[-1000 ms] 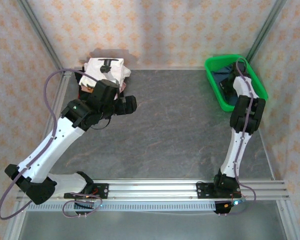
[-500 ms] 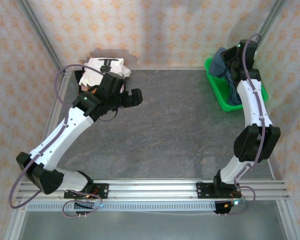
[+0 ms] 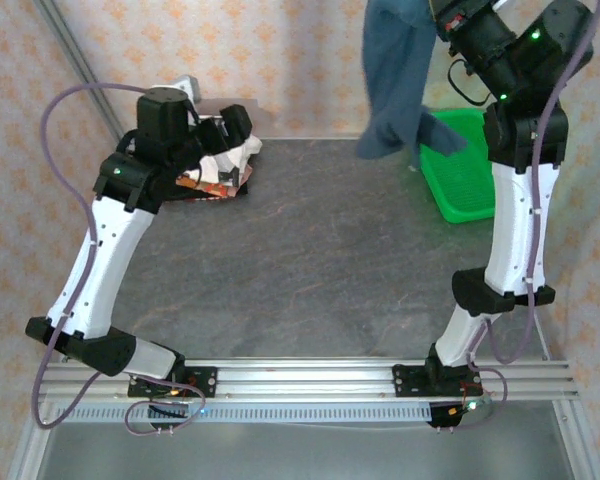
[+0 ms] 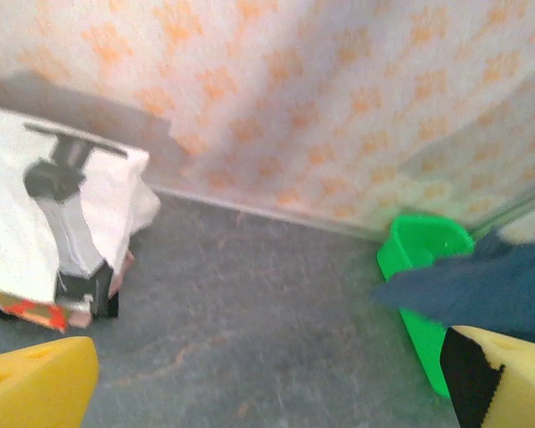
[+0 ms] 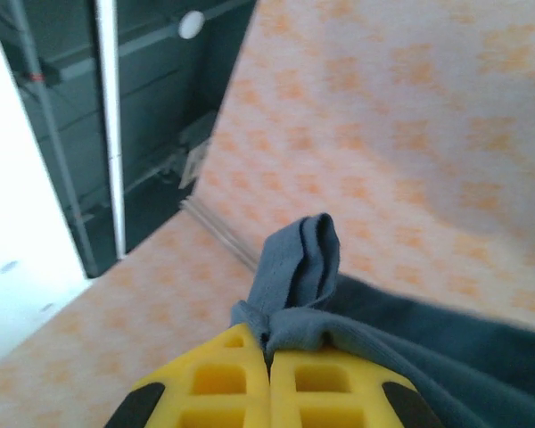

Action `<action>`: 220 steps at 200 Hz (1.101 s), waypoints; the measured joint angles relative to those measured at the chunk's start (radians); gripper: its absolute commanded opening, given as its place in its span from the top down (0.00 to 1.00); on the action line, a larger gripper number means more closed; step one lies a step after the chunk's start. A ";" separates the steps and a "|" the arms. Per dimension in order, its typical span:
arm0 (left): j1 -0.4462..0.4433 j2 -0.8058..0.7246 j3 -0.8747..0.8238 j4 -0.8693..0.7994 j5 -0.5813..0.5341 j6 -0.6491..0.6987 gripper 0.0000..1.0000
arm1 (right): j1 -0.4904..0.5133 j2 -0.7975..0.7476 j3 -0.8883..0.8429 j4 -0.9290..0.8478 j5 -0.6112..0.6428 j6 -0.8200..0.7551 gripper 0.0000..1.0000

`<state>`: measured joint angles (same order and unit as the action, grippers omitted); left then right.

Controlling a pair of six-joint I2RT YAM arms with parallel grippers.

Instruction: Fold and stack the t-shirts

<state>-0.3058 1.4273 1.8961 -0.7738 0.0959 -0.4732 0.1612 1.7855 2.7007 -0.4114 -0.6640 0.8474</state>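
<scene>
At far left, the left gripper (image 3: 228,124) hovers with its jaws spread wide high above the stack of folded t-shirts (image 3: 216,166) at the back-left corner of the table (image 3: 310,250), holding nothing. Its wrist camera shows the white shirt with black print (image 4: 53,205) lying on top of the stack, with red and dark layers beneath.

Across the bare middle of the table, the navy-blue shirt (image 3: 395,80) hangs high in the air as a long, bunched drape. It is held by the right gripper (image 3: 442,14), whose jaws are pressed together on a small gathered fold of the cloth (image 5: 301,267) at its yellow fingertips (image 5: 250,374). The shirt's lower end overlaps the left rim of the green basket (image 3: 465,185) in the overhead view. Whether cloth and rim touch cannot be told.

The grip looks slim, so a quick swing towards the table's centre could pull the fold free and drop the shirt in a heap. The trailing end could also catch on the basket's mesh and drag it. At left, any careless descent of the open gripper risks nudging the finished stack askew.
</scene>
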 measured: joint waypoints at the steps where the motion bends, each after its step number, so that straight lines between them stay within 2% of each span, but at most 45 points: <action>1: 0.002 0.000 0.005 0.000 0.000 0.001 0.00 | 0.000 0.000 0.000 0.003 -0.001 0.003 1.00; 37: 0.040 -0.021 0.083 -0.003 -0.028 0.055 0.00 | 0.002 0.042 0.000 0.066 -0.048 0.129 1.00; 57: 0.045 -0.053 0.073 -0.003 -0.037 0.073 0.00 | 0.006 0.034 -0.091 0.044 -0.075 0.131 1.00; 74: 0.045 -0.098 0.012 -0.002 -0.042 0.084 0.00 | 0.018 -0.008 -0.261 0.017 -0.090 0.105 1.00; 122: 0.045 -0.224 -0.294 0.000 -0.034 0.079 0.00 | 0.067 -0.154 -0.930 -0.047 -0.094 0.018 1.00; 143: 0.043 -0.273 -0.457 -0.001 -0.018 0.063 0.00 | 0.074 -0.194 -1.162 -0.089 -0.034 -0.040 1.00; 159: 0.027 -0.309 -0.571 -0.002 -0.014 0.047 0.00 | 0.070 -0.224 -1.276 -0.127 0.035 -0.086 1.00; 191: -0.029 -0.339 -0.726 -0.015 0.021 0.002 0.00 | 0.040 -0.299 -1.391 -0.178 0.152 -0.150 1.00; 220: -0.041 -0.325 -0.826 -0.014 0.048 -0.043 0.04 | -0.010 -0.370 -1.471 -0.196 0.240 -0.181 1.00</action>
<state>-0.3470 1.1023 1.0706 -0.7879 0.1440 -0.5167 0.1516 1.4151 1.2297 -0.6071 -0.4236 0.6662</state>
